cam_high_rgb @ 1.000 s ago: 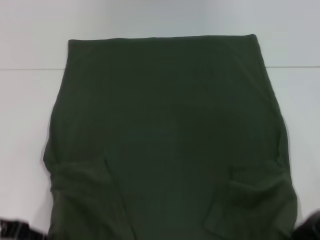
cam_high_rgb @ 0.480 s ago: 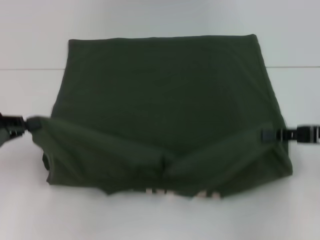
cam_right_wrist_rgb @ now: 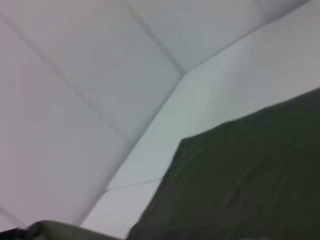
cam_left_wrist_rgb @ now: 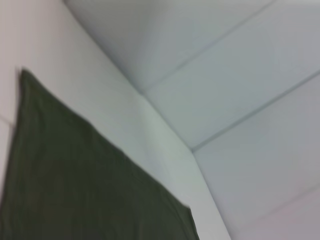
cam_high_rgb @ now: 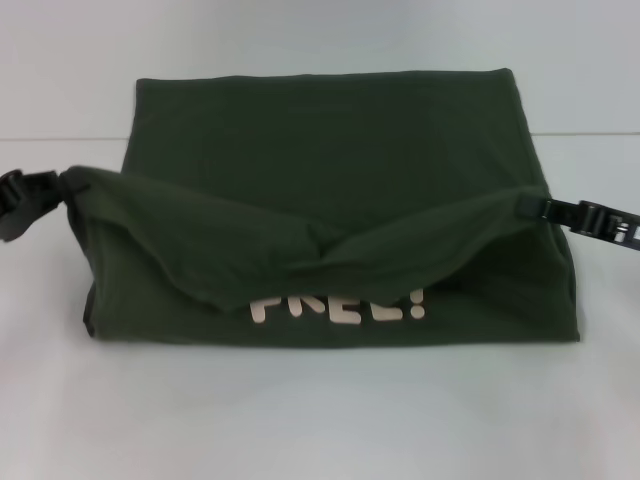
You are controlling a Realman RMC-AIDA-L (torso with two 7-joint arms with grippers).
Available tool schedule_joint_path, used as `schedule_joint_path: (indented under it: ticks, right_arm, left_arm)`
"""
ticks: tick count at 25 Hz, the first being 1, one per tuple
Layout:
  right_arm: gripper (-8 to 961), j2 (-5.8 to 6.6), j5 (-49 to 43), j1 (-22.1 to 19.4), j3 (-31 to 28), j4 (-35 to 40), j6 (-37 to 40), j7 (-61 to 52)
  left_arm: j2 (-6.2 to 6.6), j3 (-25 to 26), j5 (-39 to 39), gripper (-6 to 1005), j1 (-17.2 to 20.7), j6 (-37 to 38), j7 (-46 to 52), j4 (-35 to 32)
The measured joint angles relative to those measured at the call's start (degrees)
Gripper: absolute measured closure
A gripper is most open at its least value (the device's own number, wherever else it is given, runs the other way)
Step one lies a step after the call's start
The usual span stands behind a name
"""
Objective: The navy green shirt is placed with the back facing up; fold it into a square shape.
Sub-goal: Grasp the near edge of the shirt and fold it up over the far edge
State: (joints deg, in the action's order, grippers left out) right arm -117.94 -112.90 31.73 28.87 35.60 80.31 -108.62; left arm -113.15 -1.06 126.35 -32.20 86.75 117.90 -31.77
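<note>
The white table (cam_high_rgb: 320, 420) fills the frame of the head view, and across its middle lies the navy green shirt (cam_high_rgb: 330, 130), its far portion flat toward the top of the frame and its near portion lifted and turned over, so the cream "FREE!" lettering (cam_high_rgb: 338, 305) shows at centre, partly hidden under a sagging fold. The raised edge runs from mid-left to mid-right, held up at both ends and drooping in the middle. At the left edge of the frame the left gripper (cam_high_rgb: 62, 185) is clamped on one corner of the cloth; at the right edge the right gripper (cam_high_rgb: 528, 207) is pinched onto the other corner, and each has nothing else in its grasp. To my eye the step in hand is carrying this near half over the far half. Doing it well would mean drawing the two corners apart enough to take out the sag, keeping both at the same height, and travelling together toward the top of the frame, so the held edge lands square on the far edge without dragging the lower layer or leaving a crease.
</note>
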Motion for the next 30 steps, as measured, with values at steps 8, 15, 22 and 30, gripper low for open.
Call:
schedule_joint_path:
  ticks: [8,15,22,30]
  right_arm:
    - [909,-1.90,3.29,0.98,0.69,-4.44,-14.71,7.05]
    - [909,-2.03,7.70,1.47,0.63,-7.39,-20.33,10.28]
    - [909,-2.02,10.16,2.27,0.75,-8.08,-25.65,12.11]
    - [910,-2.05,10.50,5.89,1.32,-11.66,-32.94,16.58]
  left_arm:
    - [-2.60,-0.62,-5.57,902,-1.32,-8.80,-5.09,1.19]
    - [-3.39,-2.55,-6.59,896,-3.30,-15.54,-8.58,3.80]
    - [-4.00,-4.77,-6.70,891,-4.74,-19.64,-10.41,3.94]
    - [-4.84,-6.86,-6.74,884,-5.62,-23.61,-12.10,4.00]
